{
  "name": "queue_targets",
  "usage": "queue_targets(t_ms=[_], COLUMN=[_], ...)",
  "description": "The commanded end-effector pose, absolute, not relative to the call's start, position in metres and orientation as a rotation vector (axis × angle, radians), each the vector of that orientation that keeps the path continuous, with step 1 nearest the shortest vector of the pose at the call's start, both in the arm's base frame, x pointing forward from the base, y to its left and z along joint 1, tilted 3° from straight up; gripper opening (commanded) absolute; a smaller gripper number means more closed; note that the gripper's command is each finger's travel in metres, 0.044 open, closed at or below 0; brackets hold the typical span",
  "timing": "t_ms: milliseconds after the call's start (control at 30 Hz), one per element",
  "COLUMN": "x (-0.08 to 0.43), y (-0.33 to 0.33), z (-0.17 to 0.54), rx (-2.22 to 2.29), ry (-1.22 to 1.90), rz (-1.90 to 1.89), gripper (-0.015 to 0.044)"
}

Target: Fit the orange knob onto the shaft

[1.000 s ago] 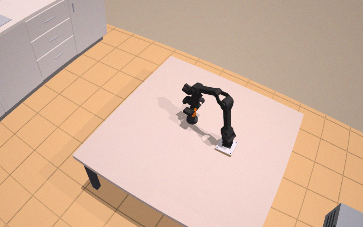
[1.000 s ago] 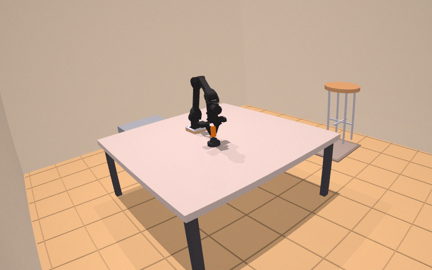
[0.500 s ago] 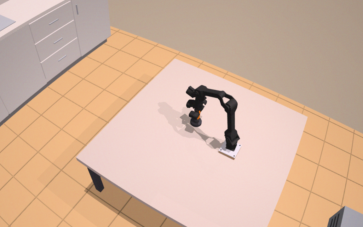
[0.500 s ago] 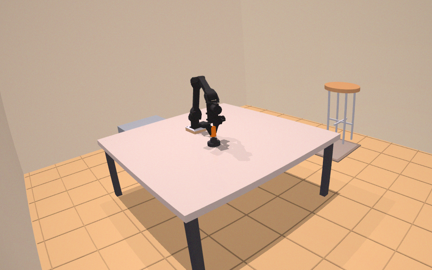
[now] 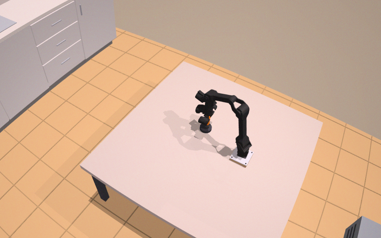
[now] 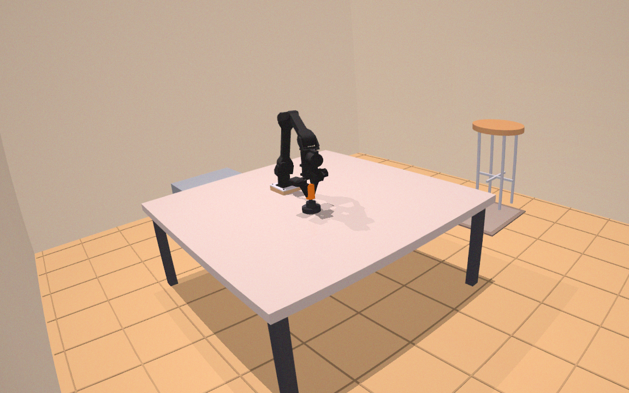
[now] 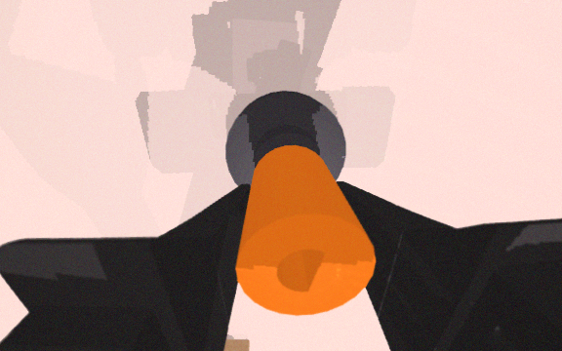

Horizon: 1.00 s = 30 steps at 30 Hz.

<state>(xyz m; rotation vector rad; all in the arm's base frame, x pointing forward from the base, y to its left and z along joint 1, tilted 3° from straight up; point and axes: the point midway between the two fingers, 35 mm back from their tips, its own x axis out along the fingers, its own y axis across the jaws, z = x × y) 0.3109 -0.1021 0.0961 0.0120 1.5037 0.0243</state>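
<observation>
The orange knob (image 5: 208, 121) (image 6: 310, 191) (image 7: 298, 195) is upright. My gripper (image 5: 207, 121) (image 6: 310, 195) (image 7: 292, 191) is shut on it, with one finger on each side. The dark round pedestal (image 5: 205, 129) (image 6: 310, 209) (image 7: 286, 104) stands on the table under the knob. In the exterior view the knob's lower end is right at the shaft's top, with the pedestal's narrower step showing below. The shaft itself is hidden, and I cannot tell how the flats line up. The D-shaped opening (image 7: 297, 272) in the knob's top shows in the wrist view.
The pale table (image 5: 156, 141) (image 6: 238, 249) carries the arm's base plate (image 5: 241, 159) (image 6: 280, 189), beyond the pedestal in the exterior view. Shadows of the arm fall around the pedestal. A stool (image 6: 497, 126) and white cabinets (image 5: 8, 82) stand off the table.
</observation>
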Motion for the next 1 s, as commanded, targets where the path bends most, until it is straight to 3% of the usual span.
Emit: queue_targets(t_ms=[0, 967], x=[0.3111, 0.3119], y=[-0.1018, -0.1023], z=[0.0955, 0.098], rx=[0.01, -0.159], ry=[1.503, 1.493], rz=[0.031, 0.188], gripper=[0.0, 0.0])
